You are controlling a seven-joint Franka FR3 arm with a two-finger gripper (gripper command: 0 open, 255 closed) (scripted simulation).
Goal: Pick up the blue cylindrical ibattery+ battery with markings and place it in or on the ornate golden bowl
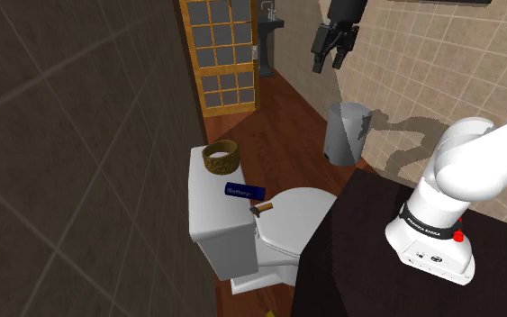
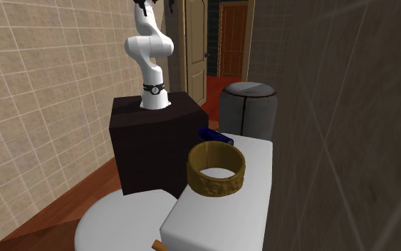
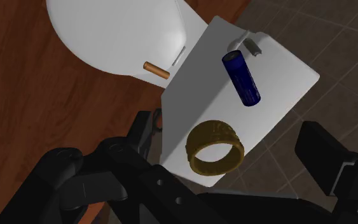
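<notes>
Well beneath the jaws, blue battery

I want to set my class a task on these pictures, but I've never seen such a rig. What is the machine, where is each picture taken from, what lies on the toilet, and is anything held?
This is a simulated bathroom. The machine is a white robot arm on a dark box, ending in a black two-finger gripper. One picture looks down from beside the box; the second faces the arm across a white toilet tank; the third is from a camera on the gripper, looking past its fingers. On the tank lie a blue battery and a golden bowl, apart from each other. A small brown stick lies by the lid. The gripper is open, well above them, and holds nothing.
</notes>
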